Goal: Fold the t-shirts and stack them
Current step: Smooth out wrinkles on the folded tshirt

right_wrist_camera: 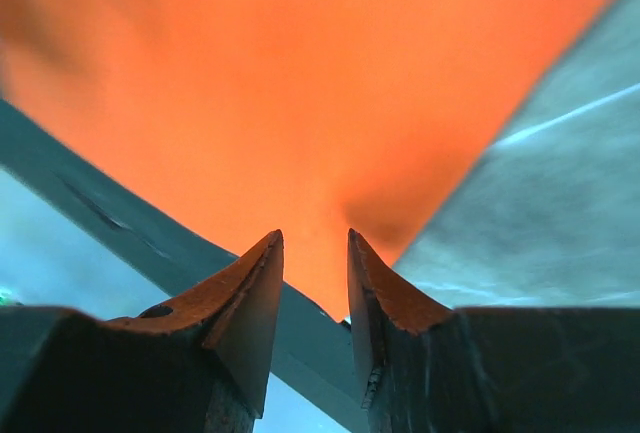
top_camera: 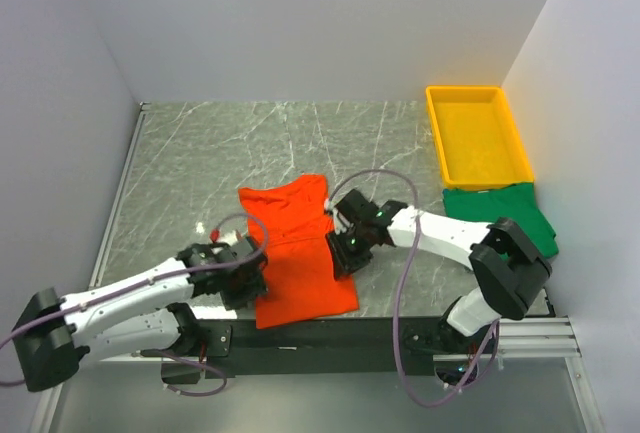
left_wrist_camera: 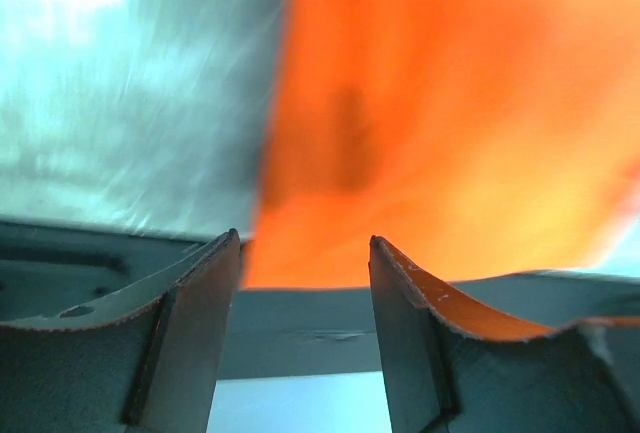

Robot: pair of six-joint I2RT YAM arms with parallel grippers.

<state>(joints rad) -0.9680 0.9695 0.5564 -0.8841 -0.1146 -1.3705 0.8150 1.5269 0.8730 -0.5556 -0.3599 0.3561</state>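
Observation:
The orange-red t-shirt (top_camera: 298, 253) lies on the marble table as a long folded strip, running from the middle to the near edge. My left gripper (top_camera: 252, 275) is at its left edge; in the left wrist view the gripper (left_wrist_camera: 305, 243) is open and empty, with the shirt (left_wrist_camera: 440, 123) just beyond the tips. My right gripper (top_camera: 343, 250) is at the shirt's right edge; in the right wrist view the gripper (right_wrist_camera: 315, 238) stands narrowly open, with nothing between the jaws and the shirt (right_wrist_camera: 300, 83) ahead. The dark green t-shirt (top_camera: 503, 215) lies folded at the right.
A yellow plastic tray (top_camera: 436, 123) stands at the back right, just behind the green shirt. White walls close the table on the left, back and right. The table's dark near edge (top_camera: 300, 333) runs just below the orange shirt's bottom end.

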